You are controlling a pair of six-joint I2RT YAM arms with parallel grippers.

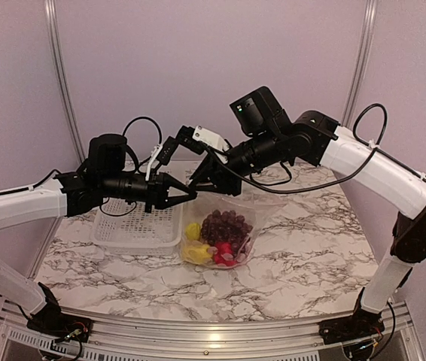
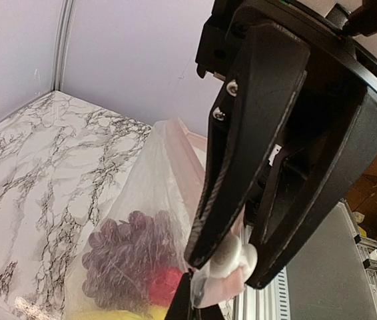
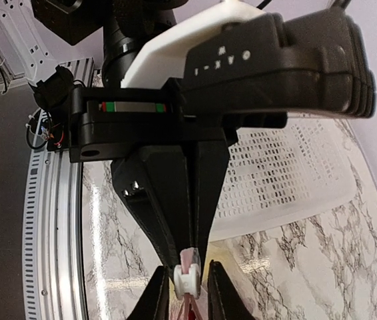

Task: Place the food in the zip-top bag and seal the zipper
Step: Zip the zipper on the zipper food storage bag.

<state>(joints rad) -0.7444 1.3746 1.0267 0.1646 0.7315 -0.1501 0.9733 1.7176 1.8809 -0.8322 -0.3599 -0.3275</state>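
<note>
Closest to the right wrist camera, the right gripper (image 3: 187, 297) has its two black tips set narrowly apart on either side of the small white slider (image 3: 187, 280). They sit so near it that I cannot tell whether they press on it yet. Just beyond the slider, the left gripper (image 3: 190, 248) faces the camera with its fingers pressed together, pinching the pinkish zipper (image 2: 192, 157) strip.

From above, both arms meet over the middle of the marble surface (image 1: 311, 248) and hold up the mouth of the clear zip-top bag (image 1: 235, 207). The food lies inside the bag's lower part, which appears to rest on the surface: a dark purple grape bunch (image 1: 224, 224), yellow pieces (image 1: 193, 230) and a red piece (image 1: 225, 253). A white slotted basket (image 1: 134, 229) stands just beside the bag, under the left arm.

My judgement is that the step in hand is drawing the slider along the zipper.

- **Slider grip:** The slider is tiny and smooth, so a loose or off-centre hold could let it pop out.
- **Left pinch:** If this lets go under the pull, the strip would go slack and bunch, and the slider would jam.
- **Bag:** It could also sag and tip food toward the open mouth.
- **Crowding:** The two grippers are almost touching, so a sideways move risks a knock between them.
</note>
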